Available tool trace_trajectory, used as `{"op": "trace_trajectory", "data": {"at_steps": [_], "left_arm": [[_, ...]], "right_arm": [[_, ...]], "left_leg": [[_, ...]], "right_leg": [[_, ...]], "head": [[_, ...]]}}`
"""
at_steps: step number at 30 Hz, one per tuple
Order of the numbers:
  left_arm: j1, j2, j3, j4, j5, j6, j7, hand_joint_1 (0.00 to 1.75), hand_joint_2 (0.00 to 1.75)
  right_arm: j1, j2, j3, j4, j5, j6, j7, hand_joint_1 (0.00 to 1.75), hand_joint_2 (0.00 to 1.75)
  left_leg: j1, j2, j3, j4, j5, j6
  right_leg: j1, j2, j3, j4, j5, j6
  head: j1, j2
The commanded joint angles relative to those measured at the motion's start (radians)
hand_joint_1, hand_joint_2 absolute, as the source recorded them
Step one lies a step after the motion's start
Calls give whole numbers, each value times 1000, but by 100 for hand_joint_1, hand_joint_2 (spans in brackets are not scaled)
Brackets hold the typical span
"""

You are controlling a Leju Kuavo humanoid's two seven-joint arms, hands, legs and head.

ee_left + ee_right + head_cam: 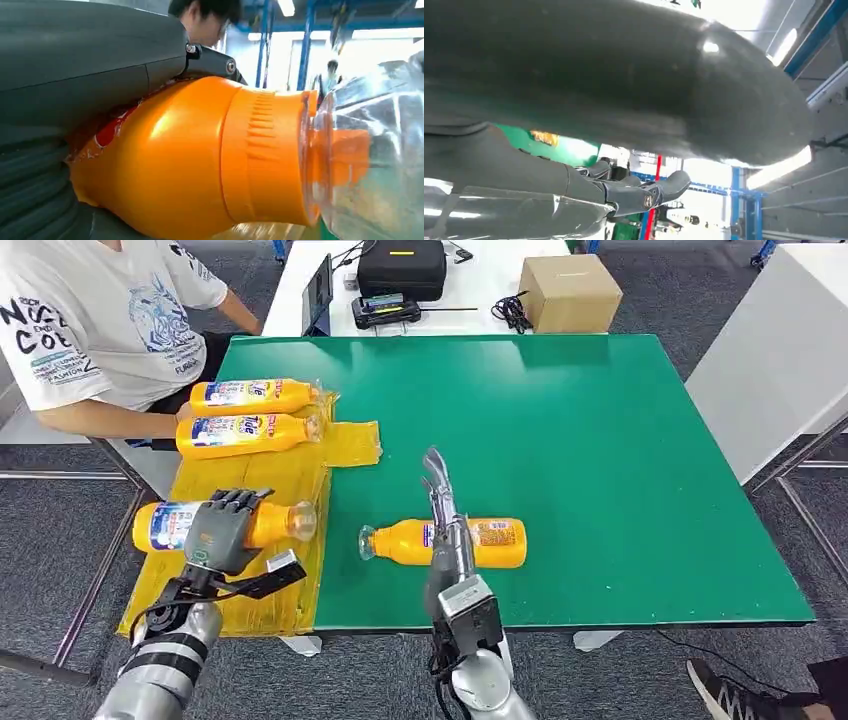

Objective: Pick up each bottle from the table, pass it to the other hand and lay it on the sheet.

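Note:
Four orange bottles with clear caps lie in the head view. Two bottles (255,395) (245,432) rest side by side at the far end of the yellow sheet (290,475). My left hand (225,530) grips a third bottle (160,526) lying over the sheet's near part; the left wrist view shows this bottle (200,160) close up against my left hand (75,75). The fourth bottle (490,542) lies on its side on the green table (600,440), cap to the left. My right hand (440,505) hangs over it, fingers (644,192) straight, holding nothing.
A person in a white T-shirt (90,320) sits at the table's far left corner, close to the sheet. Behind stands a white table with a cardboard box (570,290), a black case (400,268) and a handheld device (385,310). Another white table (770,350) stands at the right.

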Motion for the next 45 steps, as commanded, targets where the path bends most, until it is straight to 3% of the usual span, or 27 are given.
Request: {"op": "trace_trajectory", "data": {"at_steps": [1, 9, 12, 20, 21, 22, 29, 30, 32, 43, 44, 45], "left_arm": [[-91, 57, -49, 237, 9, -16, 11, 175, 175], [-92, 56, -55, 240, 10, -25, 12, 175, 175], [-69, 36, -85, 239, 32, -85, 18, 175, 175], [-69, 70, -150, 241, 50, -262, 44, 175, 175], [-70, 73, -158, 249, 62, -309, 55, 155, 175], [-71, 80, -173, 255, 73, -359, 63, 35, 175], [-64, 81, -172, 251, 91, -361, 52, 35, 175], [-64, 81, -172, 251, 91, -361, 52, 17, 175], [-62, 91, -189, 263, 112, -422, 51, 0, 175], [-40, 141, -222, 285, 267, -636, 17, 0, 175], [-36, 143, -211, 285, 297, -667, 5, 0, 0], [-30, 151, -215, 280, 323, -705, -4, 0, 0]], "right_arm": [[-20, -22, 21, 14, -2, 6, 7, 0, 0], [-20, -23, 20, 14, -1, 7, 9, 0, 0], [-31, -27, 27, 46, -1, 13, 17, 0, 0], [-23, -18, 13, 43, 6, 44, 43, 0, 0], [-20, -14, 8, 43, 11, 50, 49, 0, 0], [-19, -13, 5, 44, 16, 57, 52, 0, 0], [-19, -12, 3, 47, 18, 60, 54, 0, 0], [-19, -12, 3, 47, 18, 60, 54, 0, 0], [-20, -10, -3, 55, 21, 66, 55, 0, 0], [-32, 2, -20, 106, 0, 93, 64, 0, 0], [-36, 3, -19, 113, -1, 94, 64, 0, 0], [-41, 5, -19, 124, -6, 98, 67, 0, 0]], "left_leg": [[1, 0, 1, 0, -1, -1], [1, 0, 1, 0, -1, -1], [2, 0, 3, 0, -1, -1], [0, 0, 3, -1, 0, -1], [2, 0, 5, -1, -1, -2], [1, 0, 4, -1, -1, -1], [0, 1, 9, -2, 0, -1], [1, 2, 10, -2, -1, -1], [1, 1, 11, -2, -1, -1], [2, 5, 15, -3, -1, -2], [0, 4, 16, -3, -1, -1], [1, 6, 16, -4, -1, -2]], "right_leg": [[1, 0, 2, 0, -1, -1], [1, 0, 2, 0, -1, -1], [2, -1, 4, -1, -1, -2], [1, 0, 4, -1, 0, -1], [2, 0, 6, -2, 0, -2], [1, 0, 5, -1, 0, -1], [0, 1, 10, -1, 0, -1], [1, 2, 11, -2, 0, -2], [1, 1, 11, -2, 0, -2], [2, 5, 15, -3, 1, -3], [0, 4, 16, -2, 1, -2], [1, 6, 16, -3, 1, -3]], "head": [[0, 0], [0, 0], [0, 0], [0, 0], [0, 0], [0, 0], [0, 0], [0, 0], [0, 0], [0, 0], [0, 0], [0, 0]]}}
